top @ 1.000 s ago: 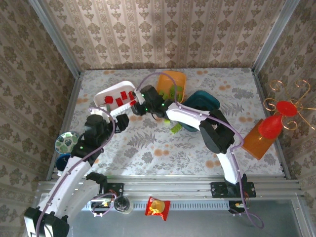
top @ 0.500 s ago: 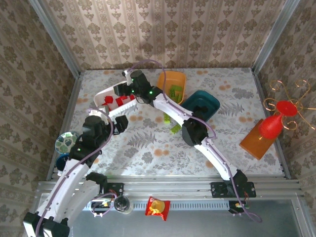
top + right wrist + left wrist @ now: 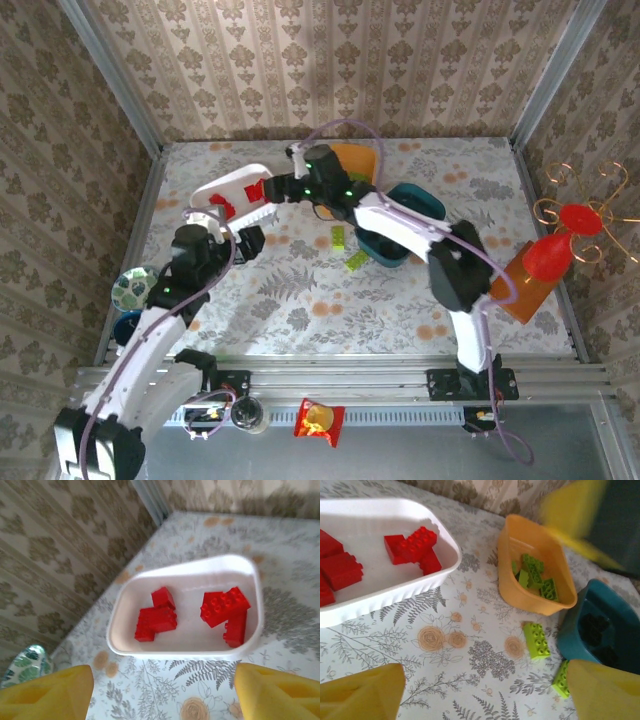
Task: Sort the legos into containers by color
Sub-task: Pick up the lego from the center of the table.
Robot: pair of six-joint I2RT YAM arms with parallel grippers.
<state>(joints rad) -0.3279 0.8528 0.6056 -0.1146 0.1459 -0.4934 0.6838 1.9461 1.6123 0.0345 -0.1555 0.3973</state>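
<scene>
Our right end effector (image 3: 165, 692) hangs wide open and empty above the white tub (image 3: 185, 654) holding the red bricks (image 3: 225, 605). Next, we judge, the left end effector (image 3: 482, 695), also open and empty, should descend on the lime brick (image 3: 536, 640) on the desk (image 3: 395, 645), just near of the orange tub (image 3: 530, 602).

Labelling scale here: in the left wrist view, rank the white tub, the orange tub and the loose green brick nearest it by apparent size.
1. white tub, though cut off by the frame
2. orange tub
3. green brick, far smaller
</scene>
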